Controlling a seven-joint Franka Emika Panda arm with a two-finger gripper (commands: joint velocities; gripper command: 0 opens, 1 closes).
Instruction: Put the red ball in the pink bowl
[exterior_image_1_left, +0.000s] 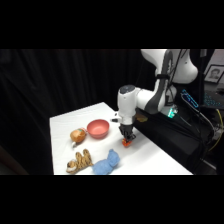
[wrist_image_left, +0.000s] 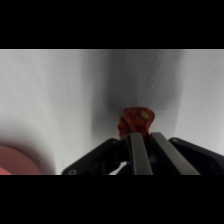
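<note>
The small red ball (exterior_image_1_left: 127, 144) sits at the tip of my gripper (exterior_image_1_left: 127, 139), right of the pink bowl (exterior_image_1_left: 98, 128) and close to the table top. In the wrist view the red ball (wrist_image_left: 136, 120), red-orange with yellow specks, is pinched at the ends of the two fingers (wrist_image_left: 139, 150), which stand close together; my gripper (wrist_image_left: 145, 136) is shut on it. A slice of the pink bowl's rim (wrist_image_left: 15, 161) shows in the wrist view's lower left corner. The ball's underside is hidden, so I cannot tell whether it touches the table.
A tan-orange rounded object (exterior_image_1_left: 78, 135) lies just left of the bowl. Near the front edge lie a tan knotted toy (exterior_image_1_left: 80, 161) and a blue cloth lump (exterior_image_1_left: 107, 162). The white table (exterior_image_1_left: 155, 160) drops off at its right edge, beside dark equipment.
</note>
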